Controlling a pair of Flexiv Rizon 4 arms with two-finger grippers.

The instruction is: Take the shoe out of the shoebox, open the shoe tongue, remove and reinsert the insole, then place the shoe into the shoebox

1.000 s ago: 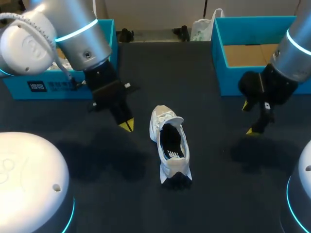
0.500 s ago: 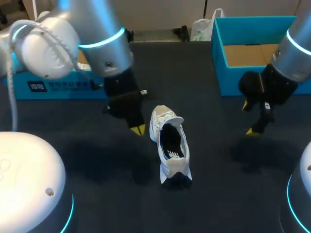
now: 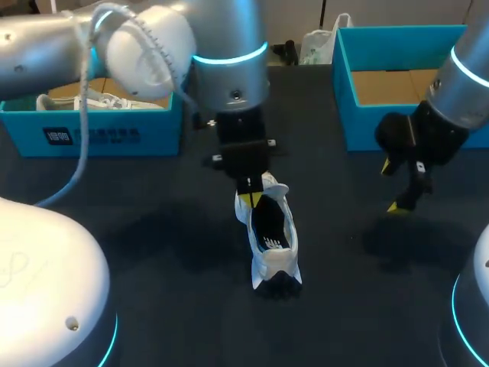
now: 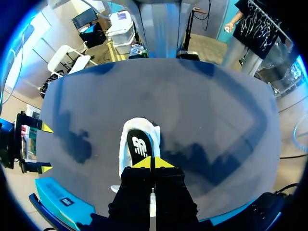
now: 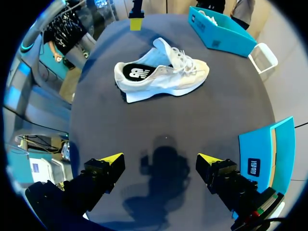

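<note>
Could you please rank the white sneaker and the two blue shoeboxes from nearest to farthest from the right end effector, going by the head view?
1. The right blue shoebox: just behind the right end effector, on the table's right side.
2. The white sneaker: mid-table, off to the end effector's left.
3. The left blue shoebox: across the table, at the far left.

Shoe (image 3: 271,256) on table (image 3: 168,252), left hand (image 3: 250,200) above it

L tool (image 3: 250,200) now over shoe (image 3: 269,235) tongue, prev. beside it.
</note>
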